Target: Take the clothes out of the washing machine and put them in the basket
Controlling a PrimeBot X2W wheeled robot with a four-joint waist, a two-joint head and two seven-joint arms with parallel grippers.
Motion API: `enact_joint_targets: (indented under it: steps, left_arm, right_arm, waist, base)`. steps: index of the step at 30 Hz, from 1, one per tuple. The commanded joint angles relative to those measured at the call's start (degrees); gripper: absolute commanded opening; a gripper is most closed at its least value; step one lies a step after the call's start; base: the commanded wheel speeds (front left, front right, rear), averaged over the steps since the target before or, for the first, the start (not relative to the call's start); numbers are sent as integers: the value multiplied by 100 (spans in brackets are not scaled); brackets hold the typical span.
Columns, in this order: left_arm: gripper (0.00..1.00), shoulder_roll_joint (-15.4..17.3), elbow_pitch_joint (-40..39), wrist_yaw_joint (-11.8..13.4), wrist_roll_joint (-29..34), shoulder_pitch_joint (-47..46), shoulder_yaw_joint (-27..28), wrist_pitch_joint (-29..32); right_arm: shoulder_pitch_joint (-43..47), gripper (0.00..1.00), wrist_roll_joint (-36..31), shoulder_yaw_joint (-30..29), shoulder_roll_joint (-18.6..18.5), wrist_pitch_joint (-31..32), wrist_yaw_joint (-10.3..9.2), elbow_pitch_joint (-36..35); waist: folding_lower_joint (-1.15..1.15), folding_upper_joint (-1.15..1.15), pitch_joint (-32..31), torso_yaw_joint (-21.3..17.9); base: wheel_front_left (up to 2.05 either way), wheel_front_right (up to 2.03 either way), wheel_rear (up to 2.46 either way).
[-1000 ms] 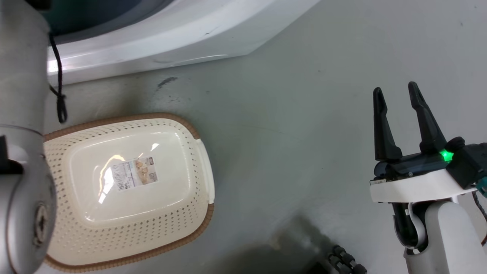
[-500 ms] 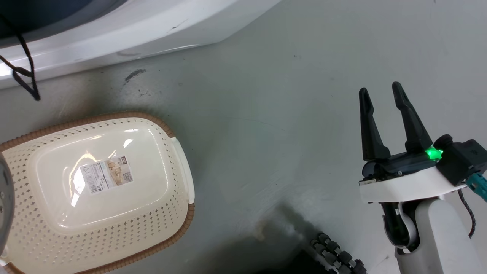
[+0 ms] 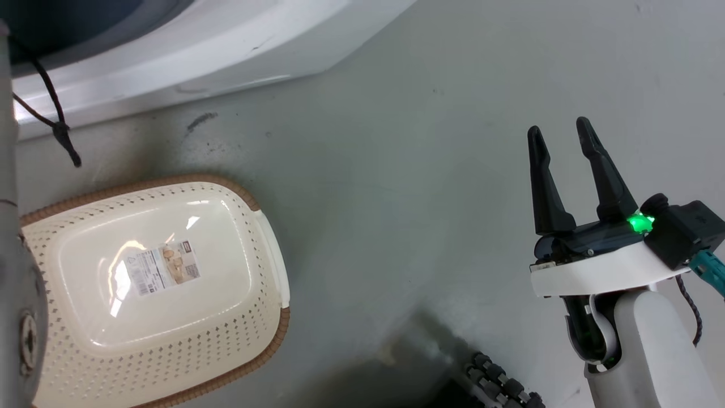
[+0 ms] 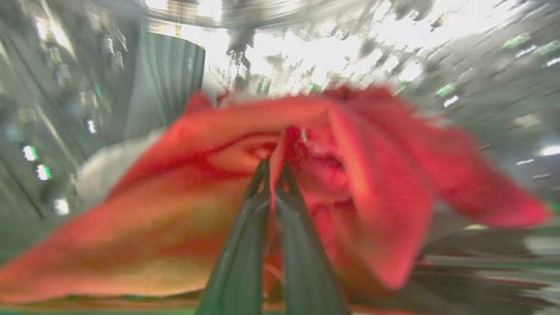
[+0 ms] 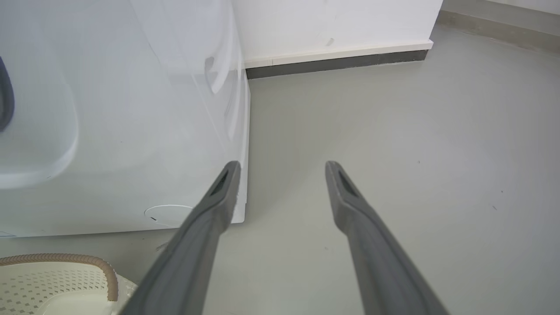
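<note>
pale grey floor (image 3: 396, 198) lies under the whole scene, scuffed near the washer. nearest in the head view, at the lower right, the right gripper (image 3: 558, 127) hangs over bare floor with its two dark fingers spread and nothing between them, and a green light (image 3: 637, 222) glows at their base. the right wrist view shows the same fingers (image 5: 210, 227) wide apart, pointing at the floor beside the washer's corner.

at the lower left the basket (image 3: 272, 317) sits on the floor, cream with perforated sides and a brown woven-look rim. a paper label (image 3: 163, 267) is stuck to its glossy bottom. a pale forearm (image 3: 11, 283) runs along the left edge, just beside the basket.

beyond the basket stands the white washing machine (image 3: 226, 51), its lower front close to the basket's far rim. a black cord (image 3: 54, 113) dangles in front of it.

farthest along, in the left wrist view, the left gripper (image 4: 273, 166) has its fingers pressed together on a fold of the red garment (image 4: 372, 175). the cloth drapes to both sides of them. behind it is shiny metal, too blurred to tell whether the garment is inside the drum.
</note>
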Motion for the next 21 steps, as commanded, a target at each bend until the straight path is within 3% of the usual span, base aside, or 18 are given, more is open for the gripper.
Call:
enact_joint_targets:
  steps: [1,15,21]
  left_arm:
    - [0,-10,-105,2,-32,186,0,-260]
    - [0,-352,-168,-218,-457,1825,187,-3237]
    - [0,-533,-189,-324,-565,2406,208,-3660]
  right_arm:
    - [12,100,-30,-36,4,-23,-4,11]
    - [540,100,-357,-370,2,-22,-4,141]
    - [859,100,-527,-483,-1,-22,-4,188]
  waist:
    - [0,0,-167,65]
    - [0,0,-1605,496]
    - [0,0,-2204,698]
  base:
    - [0,0,0]
    - [0,0,0]
    - [0,0,0]
